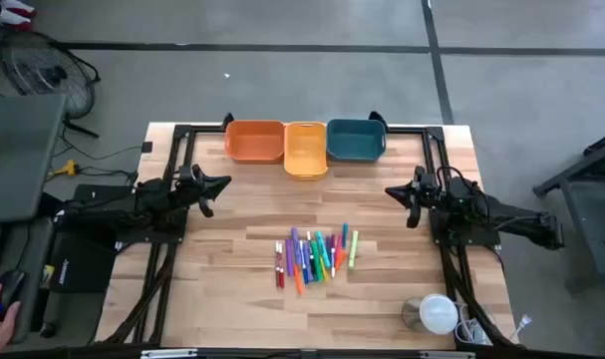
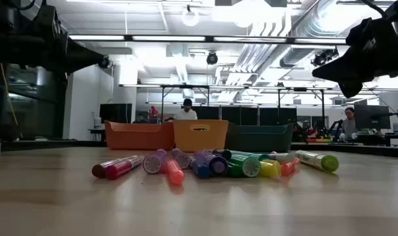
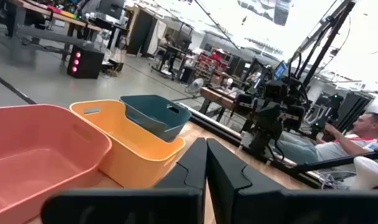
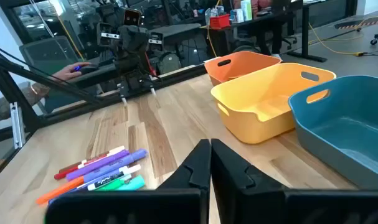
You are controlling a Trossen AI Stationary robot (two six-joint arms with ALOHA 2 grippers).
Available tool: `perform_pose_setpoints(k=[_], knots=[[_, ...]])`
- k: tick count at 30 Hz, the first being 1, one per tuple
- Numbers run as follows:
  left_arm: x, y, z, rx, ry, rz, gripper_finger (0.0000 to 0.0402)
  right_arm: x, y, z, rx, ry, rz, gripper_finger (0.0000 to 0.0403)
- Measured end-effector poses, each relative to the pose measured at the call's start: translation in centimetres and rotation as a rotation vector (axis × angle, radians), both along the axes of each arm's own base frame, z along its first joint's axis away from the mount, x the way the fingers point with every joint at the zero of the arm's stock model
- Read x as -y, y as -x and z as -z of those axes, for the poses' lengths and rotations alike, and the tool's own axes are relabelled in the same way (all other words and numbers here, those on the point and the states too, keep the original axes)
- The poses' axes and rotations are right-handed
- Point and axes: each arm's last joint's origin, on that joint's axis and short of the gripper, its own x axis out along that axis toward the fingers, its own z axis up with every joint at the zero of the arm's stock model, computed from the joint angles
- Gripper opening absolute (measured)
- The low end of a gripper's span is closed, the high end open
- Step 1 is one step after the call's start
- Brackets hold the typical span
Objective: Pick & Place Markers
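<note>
Several capped markers (image 1: pixel 315 257) in red, orange, purple, blue, green, pink and yellow lie side by side on the table's near middle, also showing in the low view (image 2: pixel 212 164) and the right wrist view (image 4: pixel 101 171). My left gripper (image 1: pixel 222 183) hovers shut at the table's left side, above the wood, well left of the markers; its fingers meet in the left wrist view (image 3: pixel 206 163). My right gripper (image 1: pixel 392 191) hovers shut at the right side, raised in the low view (image 2: pixel 330 69); its fingers meet in the right wrist view (image 4: pixel 210 163).
Three bins stand in a row at the far edge: orange (image 1: pixel 254 141), yellow (image 1: pixel 305 149), teal (image 1: pixel 355 140). A white lamp-like object (image 1: pixel 434 313) sits at the near right corner. Bare wood lies between the bins and the markers. People sit in the room beyond.
</note>
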Motion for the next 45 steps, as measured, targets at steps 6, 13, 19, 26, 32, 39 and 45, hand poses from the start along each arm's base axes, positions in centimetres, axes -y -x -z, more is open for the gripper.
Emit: perform_pose_setpoints(k=[6,13,19,26,32,39,45], knots=[[0.00,0.00,0.01,0.000,0.000,0.000,0.0003,0.00,0.00,0.00,0.000,0.000,0.000,0.0000],[0.00,0.00,0.00,0.000,0.000,0.000,0.0003,0.00,0.00,0.00,0.000,0.000,0.000,0.0000],[0.00,0.00,0.01,0.000,0.000,0.000,0.0003,0.00,0.00,0.00,0.000,0.000,0.000,0.0000],[0.00,0.00,-0.01,0.000,0.000,0.000,0.0003,0.00,0.00,0.00,0.000,0.000,0.000,0.0000],[0.00,0.00,0.00,0.000,0.000,0.000,0.0003,0.00,0.00,0.00,0.000,0.000,0.000,0.0000],[0.00,0.00,0.00,0.000,0.000,0.000,0.0003,0.00,0.00,0.00,0.000,0.000,0.000,0.0000],[0.00,0.00,0.00,0.000,0.000,0.000,0.0003,0.00,0.00,0.00,-0.005,0.023,-0.002,0.0000]])
